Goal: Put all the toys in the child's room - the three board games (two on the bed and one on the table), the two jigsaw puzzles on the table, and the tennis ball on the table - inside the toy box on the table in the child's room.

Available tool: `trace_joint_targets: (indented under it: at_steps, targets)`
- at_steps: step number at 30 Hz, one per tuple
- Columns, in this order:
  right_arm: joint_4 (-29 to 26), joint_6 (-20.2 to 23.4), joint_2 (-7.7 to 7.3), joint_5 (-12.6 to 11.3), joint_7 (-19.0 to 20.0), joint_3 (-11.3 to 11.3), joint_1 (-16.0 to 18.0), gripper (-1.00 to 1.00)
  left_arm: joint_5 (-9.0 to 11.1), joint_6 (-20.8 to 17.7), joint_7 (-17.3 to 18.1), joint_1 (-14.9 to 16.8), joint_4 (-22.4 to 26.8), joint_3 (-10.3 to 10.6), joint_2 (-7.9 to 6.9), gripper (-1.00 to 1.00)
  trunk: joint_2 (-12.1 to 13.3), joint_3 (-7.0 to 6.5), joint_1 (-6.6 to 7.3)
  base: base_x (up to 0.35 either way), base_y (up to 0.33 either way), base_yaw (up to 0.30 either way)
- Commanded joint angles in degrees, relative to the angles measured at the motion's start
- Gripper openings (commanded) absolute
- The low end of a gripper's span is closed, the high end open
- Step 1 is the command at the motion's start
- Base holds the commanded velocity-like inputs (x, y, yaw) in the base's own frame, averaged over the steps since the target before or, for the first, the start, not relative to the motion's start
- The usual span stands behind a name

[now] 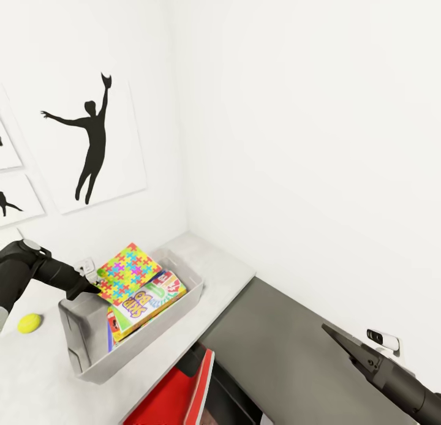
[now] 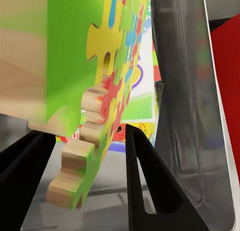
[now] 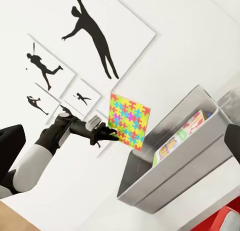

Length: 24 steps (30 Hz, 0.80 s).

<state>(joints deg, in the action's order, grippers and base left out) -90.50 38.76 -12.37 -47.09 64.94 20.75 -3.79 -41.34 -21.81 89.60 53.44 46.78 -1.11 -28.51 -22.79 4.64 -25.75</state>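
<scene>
Over the toy box's near end, the left gripper pinches one edge of a jigsaw puzzle, tilted above a board game inside. Thin, light and stiff, it probably suits an edge grip. The right gripper hangs apart; whether its jaws are parted, I cannot tell.

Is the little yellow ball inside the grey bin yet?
No: in the head view the ball lies on the table outside the bin, beside its end wall.
</scene>
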Motion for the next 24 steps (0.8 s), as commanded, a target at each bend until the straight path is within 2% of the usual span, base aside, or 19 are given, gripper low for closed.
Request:
trace_joint_targets:
  at_steps: [1, 18, 24]
  targets:
    - [-0.03, 0.42, -0.02, -0.37, -0.08, -0.01, 0.01, 1.0, -0.4, -0.57, 0.4, 0.04, 0.06, -0.12, 0.03, -1.0, -0.12, 0.19, -0.04, 0.0, 0.0, 0.0]
    - [-0.03, 0.52, -0.02, -0.37, -0.08, 0.03, 0.01, 1.0, -0.32, -0.47, 0.4, 0.03, 0.05, -0.13, -0.23, -1.0, -0.12, 1.53, -0.04, 0.0, 0.0, 0.0]
    - [-0.03, 0.42, -0.02, -0.37, -0.08, -0.01, 0.01, 1.0, -0.18, -0.43, 0.4, 0.02, 0.06, -0.13, -0.83, -1.0, -0.12, 1.83, -0.04, 0.0, 0.0, 0.0]
